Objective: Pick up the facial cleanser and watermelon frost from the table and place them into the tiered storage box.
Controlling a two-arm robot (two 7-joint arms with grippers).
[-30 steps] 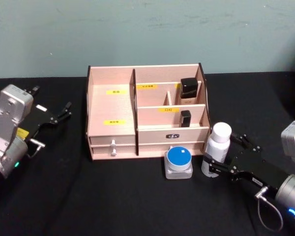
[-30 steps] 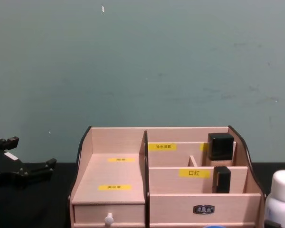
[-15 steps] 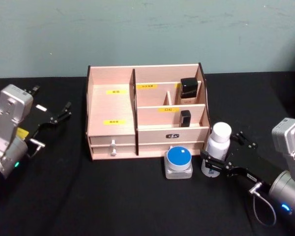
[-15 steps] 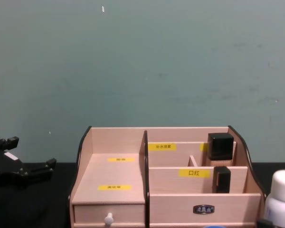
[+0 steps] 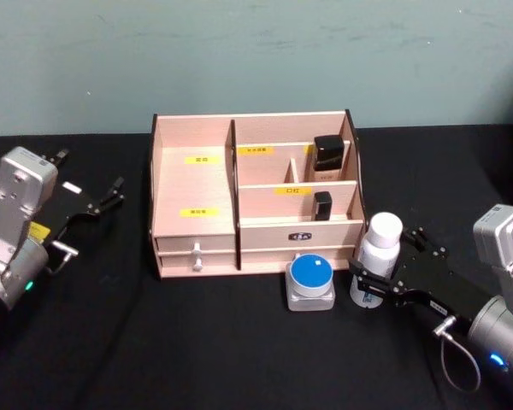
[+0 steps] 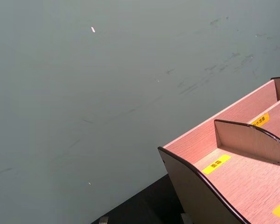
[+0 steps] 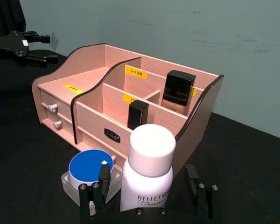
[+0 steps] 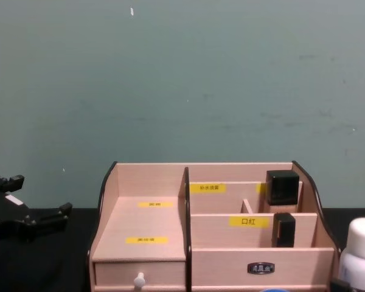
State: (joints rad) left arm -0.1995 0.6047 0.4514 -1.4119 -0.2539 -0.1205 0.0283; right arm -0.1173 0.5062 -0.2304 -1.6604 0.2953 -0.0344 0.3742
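Note:
The facial cleanser (image 5: 378, 260), a white bottle with a white cap, stands upright on the black table just right of the tiered storage box (image 5: 299, 237). My right gripper (image 5: 387, 253) is open, one finger on each side of the bottle; the right wrist view shows a gap between bottle (image 7: 147, 172) and fingers (image 7: 102, 184). The watermelon frost (image 5: 310, 275), a small clear square case with a round blue lid, sits in front of the box beside the bottle. My left gripper (image 5: 111, 192) hovers open far left of the box.
Two black-capped items (image 5: 328, 156) (image 5: 322, 205) stand in the box's right compartments. The wide left compartment (image 5: 197, 184) holds nothing. A small drawer with white knobs (image 5: 197, 254) is shut. Black cloth covers the table; a teal wall rises behind.
The right arm's wrist has shifted a little and the fingers sit slightly farther around the bottle. The bottle, the blue-lidded case and the left arm have stayed put.

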